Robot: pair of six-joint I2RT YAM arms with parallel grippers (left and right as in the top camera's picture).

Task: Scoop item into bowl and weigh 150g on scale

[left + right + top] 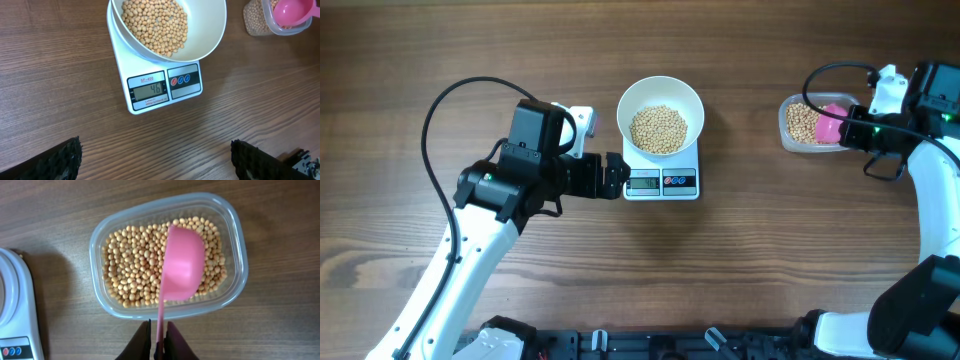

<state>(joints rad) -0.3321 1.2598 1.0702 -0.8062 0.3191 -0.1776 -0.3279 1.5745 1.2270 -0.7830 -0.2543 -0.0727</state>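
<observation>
Bowl (pixel 630 100) of beans (pixel 658 128) sat on the scale (pixel 661 183) overhead, left gripper (pixel 613 176) beside it, fingers spread. Left wrist: display looked short of target. Right wrist: right gripper (pixel 159 347) pinched the scoop (pixel 182 265), down in the tub (pixel 235 235). Setting the scoop down, I'd say; next, let go and leave it there.

Finding: a robotics test bench, lab-type setting. Evidence: a white jointed left arm (pixel 470 250) and right arm (pixel 940 190) stand at one wood-grain counter (pixel 740 270). A loose black cable (pixel 450 100) loops above it. Black mounting hardware (pixel 650 345) lines the near edge. A scale (pixel 660 183) sits mid-counter. Surrounding room out of frame.
</observation>
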